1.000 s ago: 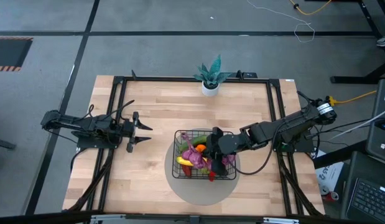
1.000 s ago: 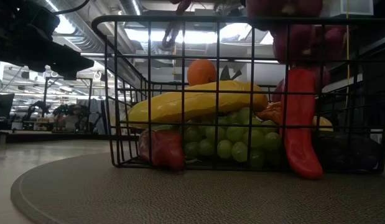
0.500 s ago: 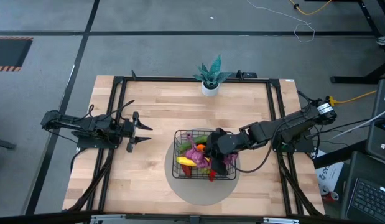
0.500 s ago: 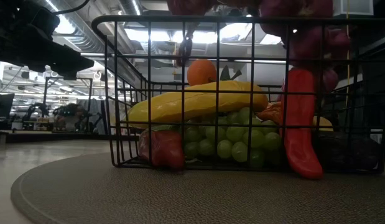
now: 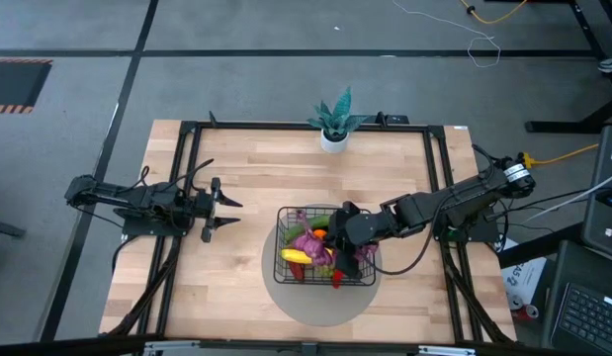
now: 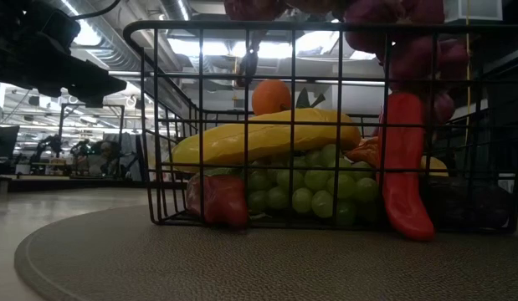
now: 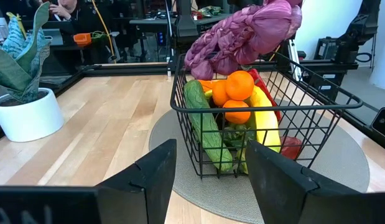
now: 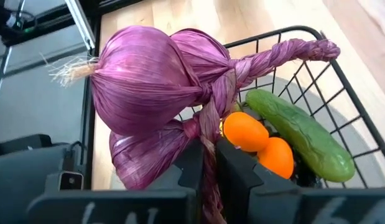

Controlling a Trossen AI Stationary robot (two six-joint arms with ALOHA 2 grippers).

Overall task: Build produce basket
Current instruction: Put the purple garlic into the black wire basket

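The right gripper (image 8: pixel 208 163) was clamped on the long purple braided string of bulbs (image 8: pixel 161 87), held over the square black wire basket (image 5: pixel 325 247), its length running across the rim. The left gripper (image 5: pixel 226 210) waited well apart, jaws spread.

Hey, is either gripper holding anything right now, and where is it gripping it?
The right gripper pinches the braided purple onion string by its braid, above the basket. The left gripper holds nothing.
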